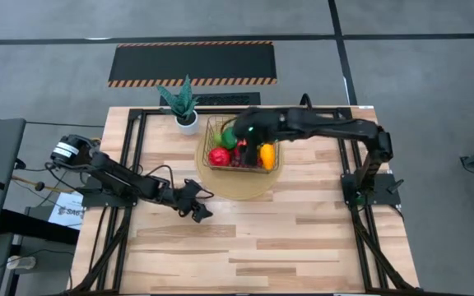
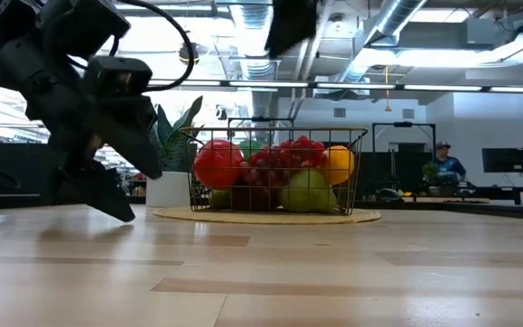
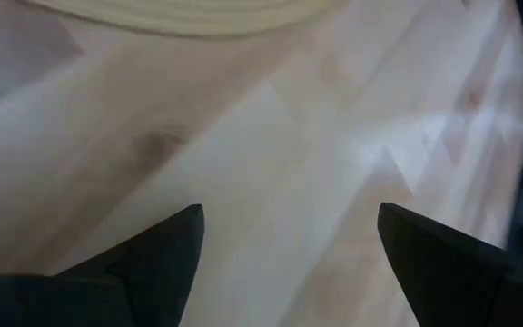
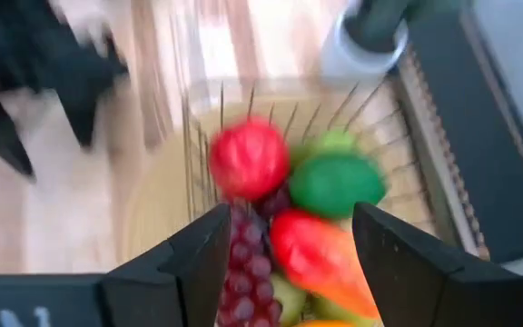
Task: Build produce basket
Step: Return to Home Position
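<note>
The fruits [image 1: 219, 156] sit in the basket [image 1: 207, 140] at 12 o'clock on the table [image 1: 303, 238], so filling looks done. The right gripper [image 4: 291, 213] hangs over it, spread and empty. The left gripper [image 1: 202, 212], spread too, is at the basket's 7 o'clock. The arms only need to go home.

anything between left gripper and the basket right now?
Only bare wooden table and the near edge of the round mat under the basket; no loose fruit. The high view shows it, with the left gripper open.
</note>
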